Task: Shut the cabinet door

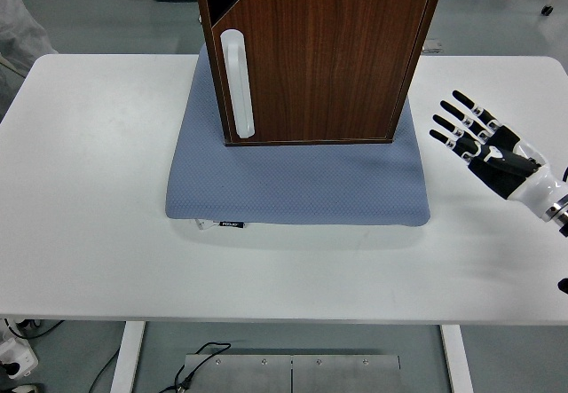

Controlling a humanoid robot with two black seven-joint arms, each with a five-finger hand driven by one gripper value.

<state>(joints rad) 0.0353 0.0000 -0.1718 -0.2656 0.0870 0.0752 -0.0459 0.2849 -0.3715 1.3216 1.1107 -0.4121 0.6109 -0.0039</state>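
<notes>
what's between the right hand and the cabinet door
In the head view, only bare white table and the blue mat's right edge separate the right hand from the cabinet door.

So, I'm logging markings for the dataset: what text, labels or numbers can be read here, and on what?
Small dark tag on the front edge of the blue mat: carries light print, too small to read.
Wooden cabinet, white handle, table: no text visible.

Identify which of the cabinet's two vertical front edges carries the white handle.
The left edge: the white handle runs down the cabinet door there; the right edge is bare wood.
</notes>
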